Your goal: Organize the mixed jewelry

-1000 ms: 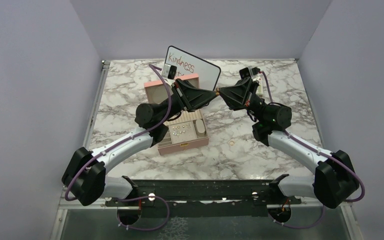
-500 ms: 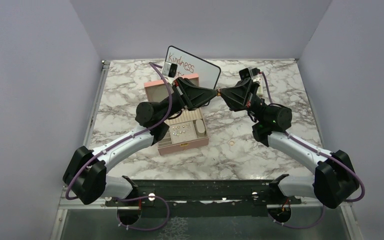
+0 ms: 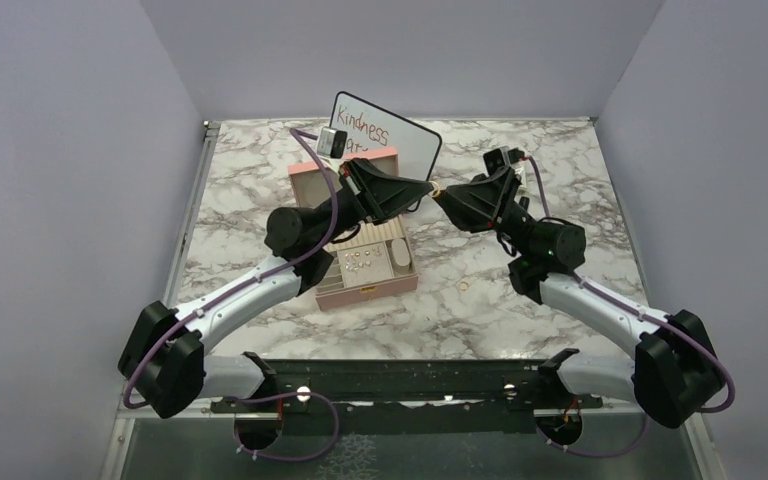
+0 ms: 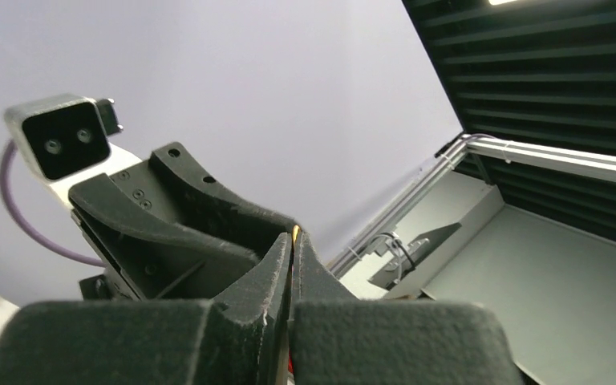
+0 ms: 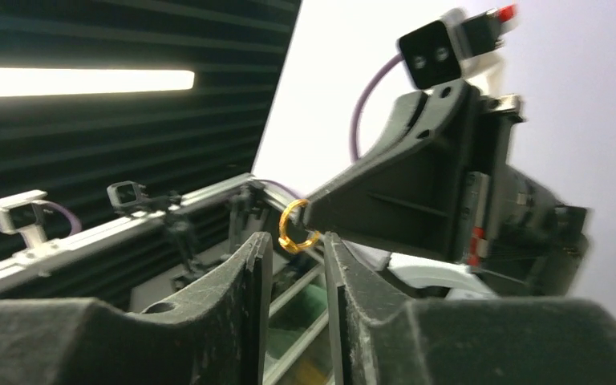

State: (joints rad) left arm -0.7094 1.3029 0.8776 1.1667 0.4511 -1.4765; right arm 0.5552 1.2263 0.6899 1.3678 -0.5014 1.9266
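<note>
A small gold ring (image 5: 297,228) hangs in mid-air above the table, pinched edge-on at the tip of my left gripper (image 4: 292,239), which is shut on it. In the top view the ring (image 3: 434,187) sits where both arms' tips meet. My right gripper (image 5: 297,237) stands open, one finger on each side of the ring and just short of it, not touching. More of the mixed jewelry (image 3: 357,258) lies in the tray of the open pink box (image 3: 370,290). Another tiny gold ring (image 3: 463,286) rests on the marble to the right of the box.
A white card (image 3: 400,135) reading "Kindness" leans behind the box's raised lid (image 3: 310,172). A small pale oval piece (image 3: 401,254) lies in the box's right compartment. Purple walls close in the table on three sides.
The left gripper closed on the ring that the right gripper was holding. The right gripper opened and drew back slightly, down and to the right.
</note>
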